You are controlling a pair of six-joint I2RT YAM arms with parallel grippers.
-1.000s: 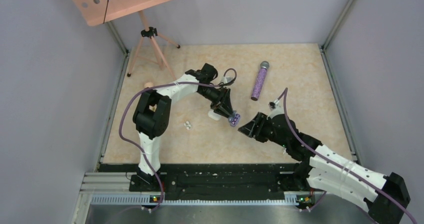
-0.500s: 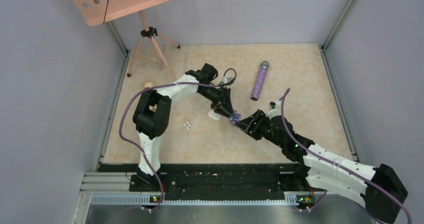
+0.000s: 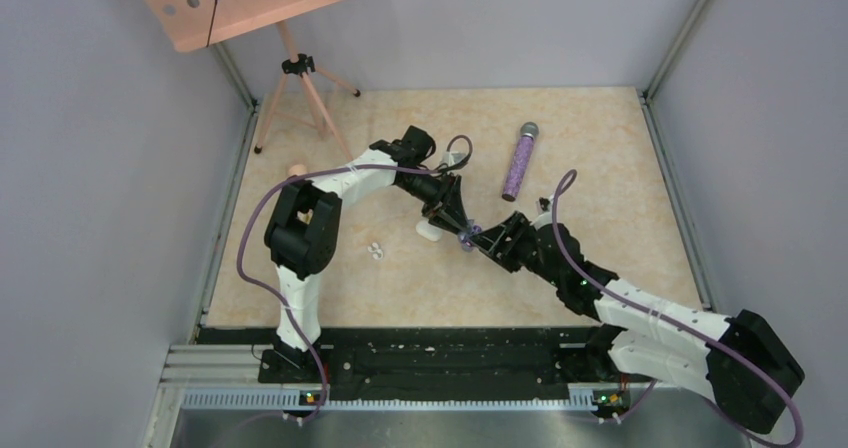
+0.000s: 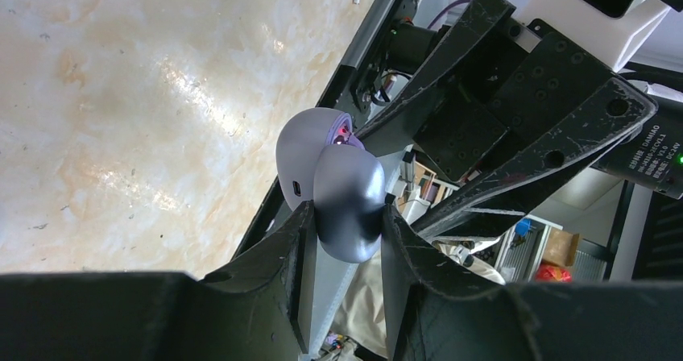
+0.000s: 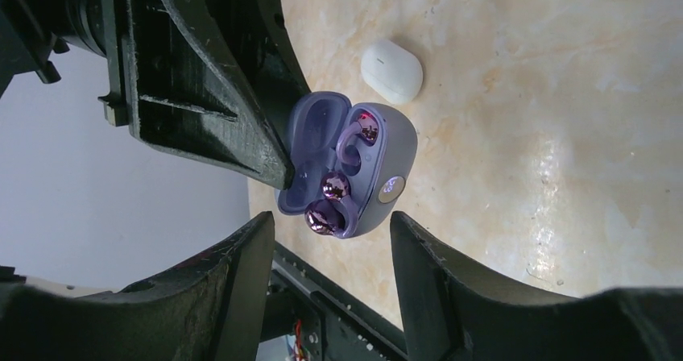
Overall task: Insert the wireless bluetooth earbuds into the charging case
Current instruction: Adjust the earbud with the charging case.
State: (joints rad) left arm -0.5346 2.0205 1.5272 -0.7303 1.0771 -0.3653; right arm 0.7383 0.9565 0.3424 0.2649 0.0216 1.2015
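Currently, charging case (image 5: pixel 348 163) heading: the lid is swung open and the hollow side faces my right wrist camera. Its long axis runs up and down that view, with the lid on the side of the left arm's fingers.
Case location: pinched in the left gripper (image 4: pixel 346 216), whose two fingers close on the rounded shell from either side. From above I see it between the two arms' tips, over the middle of the table (image 3: pixel 600 168).
Purple earbuds (image 5: pixel 333 186): both lie in the case's base, one toward the upper end and one toward the lower.
Right gripper (image 5: pixel 332 222): jaws spread wide and holding nothing, with the case just ahead, framed between the fingertips.
Materials: the case is smooth lavender-grey plastic, pebble-shaped, with a small port on its outer shell. The buds are glossy metallic purple balls on curved bands.
Table surface: marbled beige with a slight sheen.
Around: a white case (image 5: pixel 392 71), oval and glossy, lies on the table just beyond the purple one. The white earbuds (image 3: pixel 375 251) lie loose further left. A purple glitter microphone (image 3: pixel 517 163) lies well apart toward the back, and a tripod stand (image 3: pixel 300 68) stands in the far left corner.
In the way: I see the left fingers crowding the lid side of the case.
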